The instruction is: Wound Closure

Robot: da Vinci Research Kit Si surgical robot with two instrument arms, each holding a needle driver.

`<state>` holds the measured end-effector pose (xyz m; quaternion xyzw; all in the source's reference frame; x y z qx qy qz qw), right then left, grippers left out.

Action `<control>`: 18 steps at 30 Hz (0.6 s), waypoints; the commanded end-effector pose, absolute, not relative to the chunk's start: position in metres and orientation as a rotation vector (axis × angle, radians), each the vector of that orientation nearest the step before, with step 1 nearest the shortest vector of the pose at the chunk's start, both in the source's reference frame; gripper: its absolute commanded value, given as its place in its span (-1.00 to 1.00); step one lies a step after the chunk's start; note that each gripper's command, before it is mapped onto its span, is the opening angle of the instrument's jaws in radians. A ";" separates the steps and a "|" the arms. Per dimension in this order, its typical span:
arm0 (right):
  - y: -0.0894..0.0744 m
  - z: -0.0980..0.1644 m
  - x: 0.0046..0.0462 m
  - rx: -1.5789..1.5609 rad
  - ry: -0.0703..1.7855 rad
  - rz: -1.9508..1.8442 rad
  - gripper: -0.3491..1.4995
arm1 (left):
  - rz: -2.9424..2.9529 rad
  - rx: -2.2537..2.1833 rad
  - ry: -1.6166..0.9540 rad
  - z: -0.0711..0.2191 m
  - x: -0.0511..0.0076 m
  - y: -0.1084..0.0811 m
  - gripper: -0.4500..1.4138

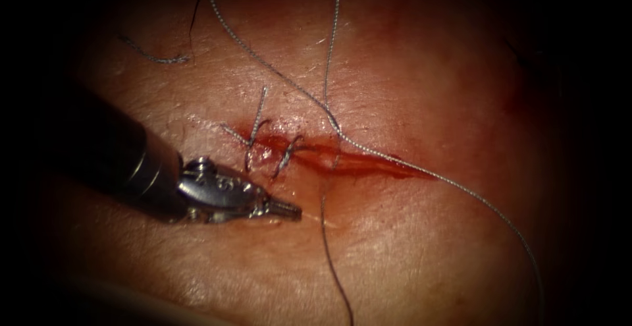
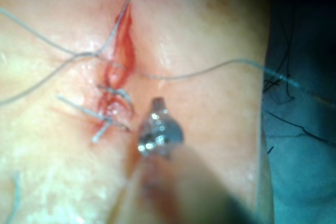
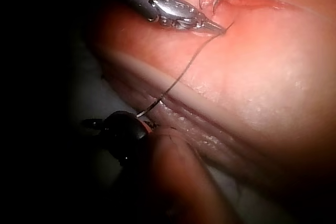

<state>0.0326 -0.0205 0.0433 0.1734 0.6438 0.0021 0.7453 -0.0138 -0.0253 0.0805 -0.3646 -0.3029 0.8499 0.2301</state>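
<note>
Tissue (image 1: 408, 247) carries two stitches (image 1: 253, 138) at the left end of the cut (image 1: 355, 163). Our left tool (image 1: 284, 209), closed and seemingly empty, rests just below them, probably steadying. Thread (image 1: 329, 267) leads to our right tool (image 3: 123, 129); its hold, and the needle's place, we cannot tell.

The left gripper (image 1: 284, 210) lies low with jaws together, while the right gripper (image 3: 140, 123) looks clamped, though dim.

Left hand (image 1: 284, 210) sits just below the cut (image 1: 342, 161), near its left end, on the tissue (image 1: 421, 247). I see two stitches (image 1: 270, 148) crossing that end. Thread (image 1: 461, 188) runs across the cut's middle and off lower right.
</note>
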 end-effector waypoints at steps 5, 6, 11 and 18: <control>-0.014 0.046 0.0264 0.259 1.335 0.015 0.96 | 2.338 -1.000 -0.839 0.081 -0.0137 -0.026 -0.71; -0.013 0.046 0.0253 0.253 1.331 0.021 0.96 | 2.338 -1.000 -0.840 0.081 -0.0137 -0.026 -0.71; -0.008 0.049 0.0206 0.109 1.255 0.048 0.91 | 2.338 -1.000 -0.839 0.081 -0.0137 -0.026 -0.71; -0.002 0.056 0.0211 -0.134 1.120 -0.064 0.89 | 2.339 -0.999 -0.836 0.081 -0.0137 -0.026 -0.71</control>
